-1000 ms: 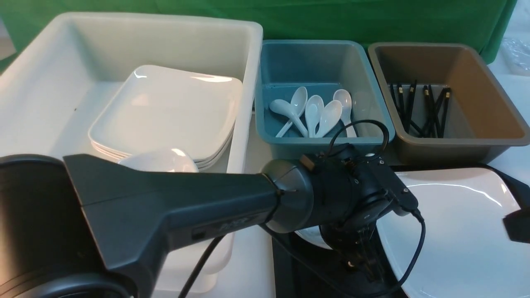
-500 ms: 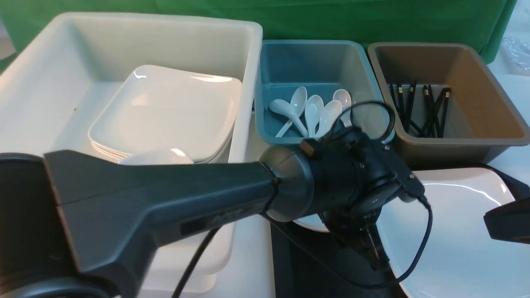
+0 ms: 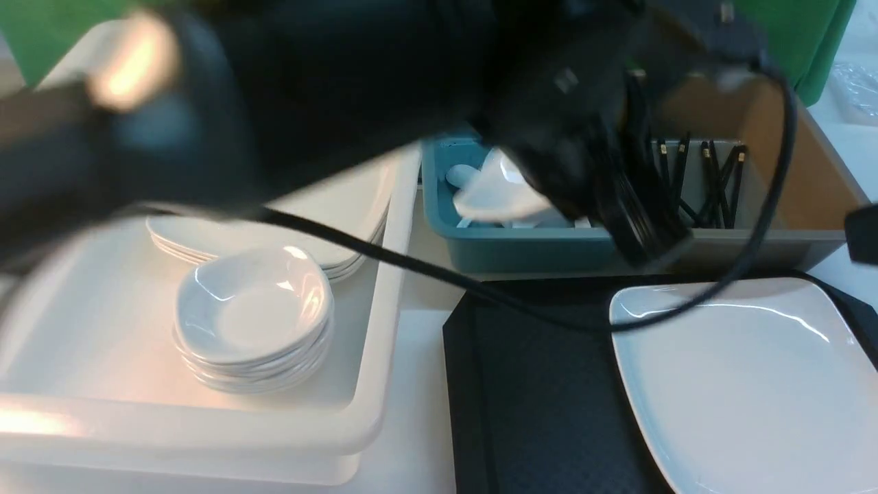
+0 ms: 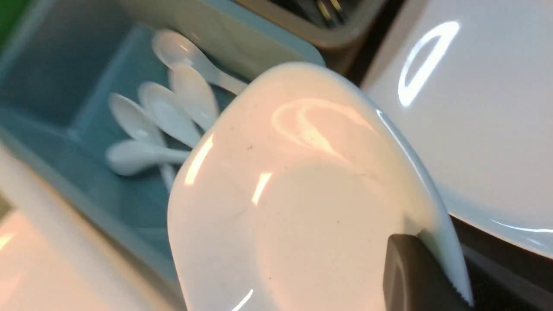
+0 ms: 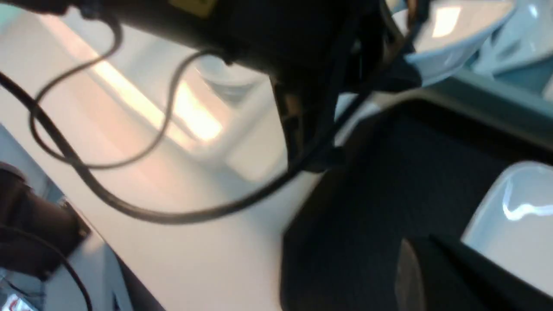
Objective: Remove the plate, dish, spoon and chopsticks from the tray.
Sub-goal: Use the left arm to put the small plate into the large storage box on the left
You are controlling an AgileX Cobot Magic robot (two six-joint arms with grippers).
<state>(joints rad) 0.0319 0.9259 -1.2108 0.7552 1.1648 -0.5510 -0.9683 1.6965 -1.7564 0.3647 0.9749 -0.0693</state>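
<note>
My left gripper [image 3: 557,200] is shut on the rim of a small white dish [image 3: 495,193], held tilted in the air above the teal bin's near edge. In the left wrist view one dark finger [image 4: 410,276] presses the inside of the dish [image 4: 302,207]. The large white plate [image 3: 748,384] lies on the right part of the black tray [image 3: 542,384]. My right gripper [image 3: 863,234] hangs shut and empty at the right edge, above the plate [image 5: 518,229]. Several spoons [image 4: 168,116] lie in the teal bin and several chopsticks [image 3: 710,182] in the brown bin.
The big white bin [image 3: 384,288] on the left holds a stack of small dishes [image 3: 254,319] and a stack of plates [image 3: 343,233]. The teal bin [image 3: 521,255] and brown bin [image 3: 816,171] stand behind the tray. My blurred left arm [image 3: 329,82] and its cable [image 3: 425,271] cross the upper view.
My left gripper has shut on the dish and lifted it off the tray, up and away over the teal bin. The right gripper rose and drew back to the right edge.
</note>
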